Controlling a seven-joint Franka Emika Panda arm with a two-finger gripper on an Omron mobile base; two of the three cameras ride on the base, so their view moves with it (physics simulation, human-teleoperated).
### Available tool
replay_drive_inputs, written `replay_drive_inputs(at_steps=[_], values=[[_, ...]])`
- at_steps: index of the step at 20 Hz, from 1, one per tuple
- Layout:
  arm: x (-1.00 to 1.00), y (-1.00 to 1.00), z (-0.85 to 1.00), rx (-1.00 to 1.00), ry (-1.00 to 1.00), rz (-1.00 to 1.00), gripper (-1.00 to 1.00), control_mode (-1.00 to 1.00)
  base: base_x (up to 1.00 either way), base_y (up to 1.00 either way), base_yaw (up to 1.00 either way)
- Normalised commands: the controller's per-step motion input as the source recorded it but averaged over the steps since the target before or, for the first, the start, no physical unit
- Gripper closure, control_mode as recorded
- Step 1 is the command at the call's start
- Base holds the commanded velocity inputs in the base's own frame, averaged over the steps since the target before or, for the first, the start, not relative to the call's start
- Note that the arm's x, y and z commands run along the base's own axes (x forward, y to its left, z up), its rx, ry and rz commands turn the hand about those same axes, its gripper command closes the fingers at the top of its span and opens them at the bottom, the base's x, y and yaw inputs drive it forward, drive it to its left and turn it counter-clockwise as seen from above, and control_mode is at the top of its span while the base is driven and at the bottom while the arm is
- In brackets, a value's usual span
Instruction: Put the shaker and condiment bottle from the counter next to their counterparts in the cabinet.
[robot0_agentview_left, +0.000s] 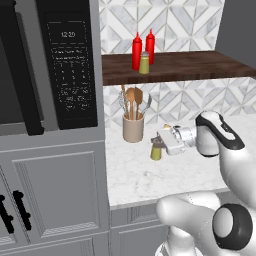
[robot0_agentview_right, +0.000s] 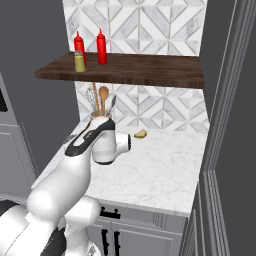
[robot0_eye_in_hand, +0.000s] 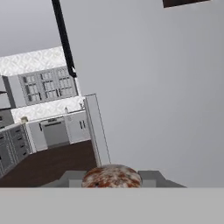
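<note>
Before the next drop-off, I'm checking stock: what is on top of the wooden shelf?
On the shelf stand two red squeeze bottles and one olive shaker, grouped at its left end. The bottles stand slightly apart.

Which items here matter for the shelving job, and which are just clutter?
Job:
- shaker in the gripper, at the counter
- two red bottles and a second shaker on the shelf

Clutter:
- utensil crock
- microwave
- small yellowish scrap on the counter
</note>
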Motion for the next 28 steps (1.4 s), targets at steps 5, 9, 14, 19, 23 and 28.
replay_drive_inputs(at_steps=[5,9,14,19,23,28], values=[[0.0,0.0,0.44,-0.01,0.01,-0.15,1.0,-1.0,0.0,0.0,0.0],[-0.04,0.0,0.38,-0.04,0.0,-0.14,1.0,-1.0,0.0,0.0,0.0],[-0.03,-0.06,0.38,-0.06,0.0,-0.12,1.0,-1.0,0.0,0.0,0.0],[0.0,-0.12,0.45,-0.04,0.0,-0.11,1.0,-1.0,0.0,0.0,0.0],[-0.03,-0.1,0.44,-0.03,0.0,-0.1,1.0,-1.0,0.0,0.0,0.0],[-0.08,-0.11,0.43,-0.03,0.0,-0.1,1.0,-1.0,0.0,0.0,0.0]])
